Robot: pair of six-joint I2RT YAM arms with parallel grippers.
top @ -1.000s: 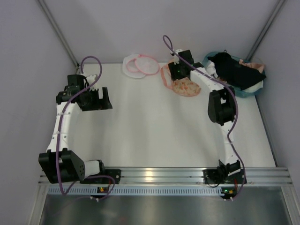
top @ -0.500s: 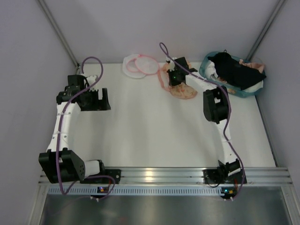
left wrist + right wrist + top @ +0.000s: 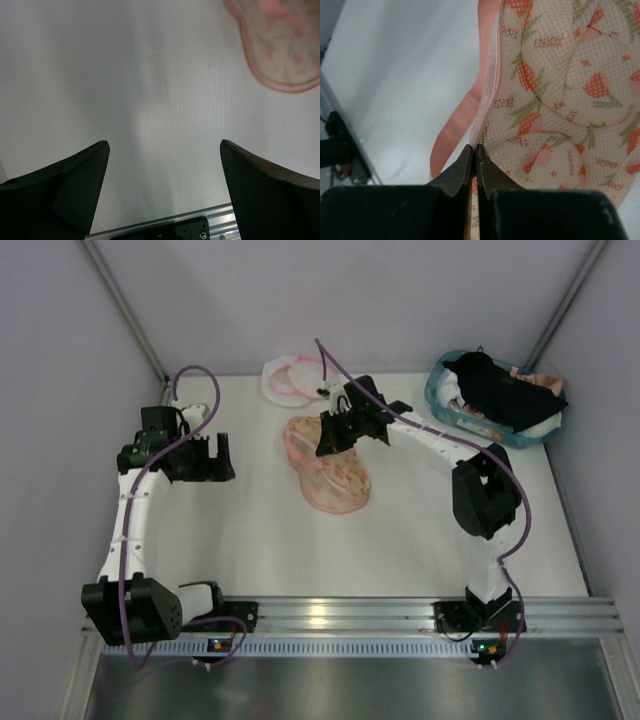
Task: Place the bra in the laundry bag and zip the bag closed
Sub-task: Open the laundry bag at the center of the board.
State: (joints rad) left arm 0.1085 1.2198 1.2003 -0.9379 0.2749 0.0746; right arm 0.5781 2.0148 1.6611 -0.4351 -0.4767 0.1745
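**Mia:** What is the room like?

**Ben:** Grey walls (image 3: 400,290) stand round a flat white table (image 3: 250,530). A shiny metal rail (image 3: 330,612) runs along its near edge.

**Mia:** Where is the laundry bag (image 3: 295,380)?

**Ben:** It lies in the middle of the table. It is shaped like a figure eight, pale and strawberry-printed, with a pink rim.

**Mia:** And the bra (image 3: 540,377)?

**Ben:** A pale pink cloth lies on the far side of the teal basket (image 3: 436,390) in the far right corner, on top of black and white clothes. That looks like it.

**Mia:** What is the right gripper (image 3: 475,150) doing?

**Ben:** It is pinched tight on the pink edge of the laundry bag. The bag lies in the middle of the table.

**Mia:** And the left gripper (image 3: 162,145)?

**Ben:** Its fingers are spread wide. It holds nothing and hangs over bare table on the left.
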